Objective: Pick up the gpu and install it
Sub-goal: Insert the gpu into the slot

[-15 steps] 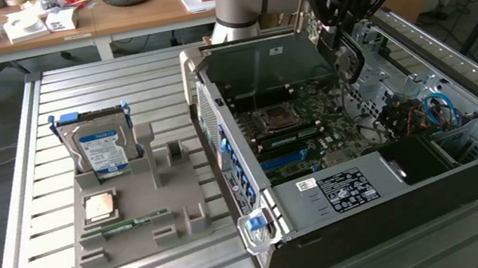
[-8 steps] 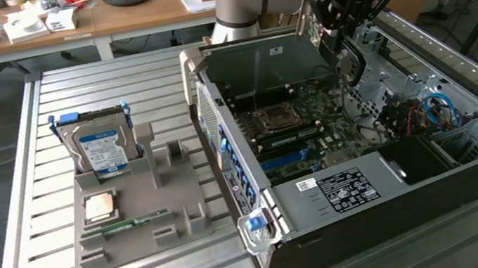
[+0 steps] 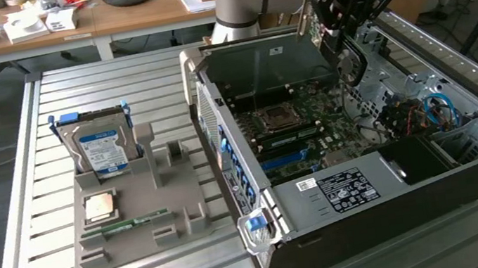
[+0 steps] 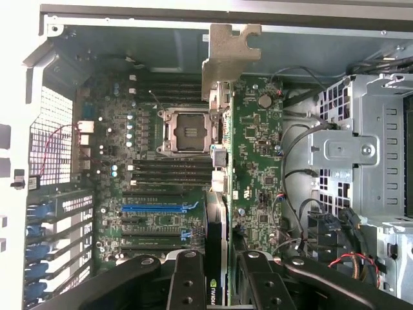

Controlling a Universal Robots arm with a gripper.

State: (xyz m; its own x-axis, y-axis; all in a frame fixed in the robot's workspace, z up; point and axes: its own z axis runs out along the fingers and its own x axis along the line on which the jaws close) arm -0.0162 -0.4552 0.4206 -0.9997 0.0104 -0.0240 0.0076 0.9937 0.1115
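Observation:
My gripper (image 3: 345, 10) hangs above the rear part of the open computer case (image 3: 356, 216) and is shut on the gpu (image 4: 255, 168). The gpu is a green circuit board seen nearly edge-on, with a grey metal bracket (image 4: 229, 55) at its far end. In the wrist view the black fingers (image 4: 187, 278) clamp the card's near end, and my gripper (image 4: 216, 261) holds it over the motherboard (image 4: 148, 181). The card sits to the right of the empty processor socket (image 4: 184, 129) and clear of the blue expansion slot (image 4: 158, 208). In the exterior view the gpu (image 3: 332, 45) hangs down from the fingers.
A grey fixture tray (image 3: 189, 212) on the slatted table holds a blue-labelled hard drive (image 3: 104, 148), a processor (image 3: 100, 207) and a green memory stick (image 3: 130, 225). Inside the case are a metal drive cage (image 4: 361, 148), loose cables (image 3: 426, 113) and the power supply (image 3: 351, 188).

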